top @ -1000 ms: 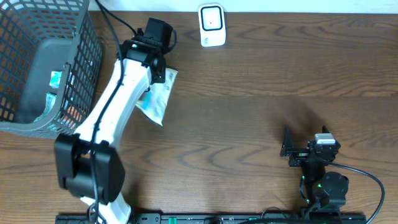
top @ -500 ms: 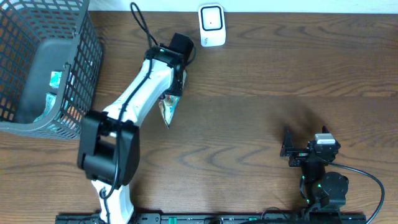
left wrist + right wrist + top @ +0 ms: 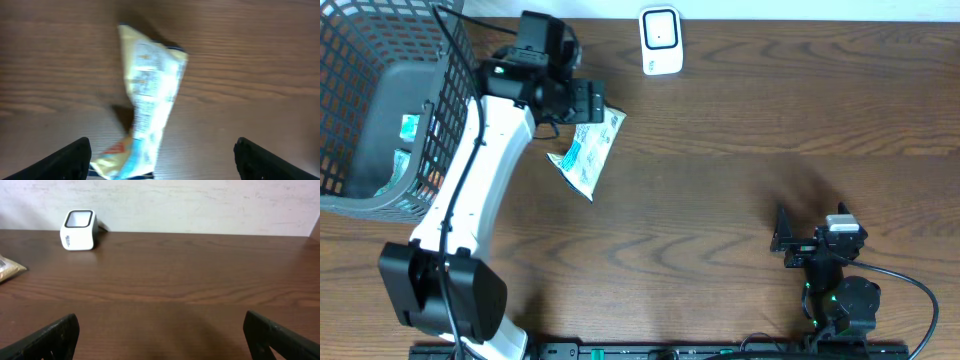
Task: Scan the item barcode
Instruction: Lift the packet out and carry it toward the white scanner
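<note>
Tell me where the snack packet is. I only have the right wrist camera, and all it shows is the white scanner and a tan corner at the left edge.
Observer: The crinkled white and blue plastic packet sits on the brown wooden table, nearer the robot than the white box-shaped scanner and towards the left arm's side.
Operator: Is the left arm gripping it?
Observer: No. The left claw is open above it, fingers wide on either side and clear of it.
Operator: Anything else over there?
Observer: A grey plastic mesh basket stands at the table's left end, with blue-green items showing inside.
</note>
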`<control>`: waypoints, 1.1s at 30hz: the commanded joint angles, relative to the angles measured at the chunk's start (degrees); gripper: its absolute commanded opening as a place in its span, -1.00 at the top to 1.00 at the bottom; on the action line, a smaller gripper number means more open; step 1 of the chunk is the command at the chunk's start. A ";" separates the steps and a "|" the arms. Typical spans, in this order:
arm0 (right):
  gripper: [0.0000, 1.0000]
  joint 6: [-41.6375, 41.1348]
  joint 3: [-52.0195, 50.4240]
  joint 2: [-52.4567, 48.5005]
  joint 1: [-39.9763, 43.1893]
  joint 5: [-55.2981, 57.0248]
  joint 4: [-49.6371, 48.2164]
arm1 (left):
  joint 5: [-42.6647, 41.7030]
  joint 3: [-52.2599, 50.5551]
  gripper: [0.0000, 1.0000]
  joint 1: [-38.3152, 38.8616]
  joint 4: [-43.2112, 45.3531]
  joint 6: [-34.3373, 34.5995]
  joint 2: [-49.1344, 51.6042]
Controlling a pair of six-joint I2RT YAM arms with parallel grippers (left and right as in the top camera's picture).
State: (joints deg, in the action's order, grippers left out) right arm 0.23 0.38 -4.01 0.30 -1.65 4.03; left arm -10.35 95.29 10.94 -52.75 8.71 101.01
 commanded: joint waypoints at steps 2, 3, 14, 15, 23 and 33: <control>-0.98 -0.59 -0.07 0.24 0.26 0.02 0.24 | -4.63 -1.07 -0.96 -3.61 -0.96 -3.52 2.36; -0.99 -0.59 -0.07 0.24 0.26 0.02 0.24 | -7.48 -1.90 -0.96 -3.98 -1.27 -5.84 2.86; -0.98 -0.59 -0.07 0.24 0.26 0.04 0.24 | -11.69 -6.91 -0.96 -3.96 -1.07 -12.74 14.03; -0.98 -0.59 -0.07 0.24 0.26 0.02 0.24 | -11.69 -6.91 -0.95 -3.96 -0.76 -12.74 15.08; -0.98 -0.59 -0.07 0.24 0.26 0.02 0.24 | -11.69 -6.32 0.85 -3.96 -0.35 -10.47 19.32; -0.99 -0.59 -0.07 0.24 0.26 0.02 0.24 | 19.04 -2.75 0.85 -1.49 2.08 -4.96 6.93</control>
State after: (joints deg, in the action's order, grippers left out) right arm 0.23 0.38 -4.01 0.32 -1.65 4.03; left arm -12.01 89.30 7.70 -52.49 -0.27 116.20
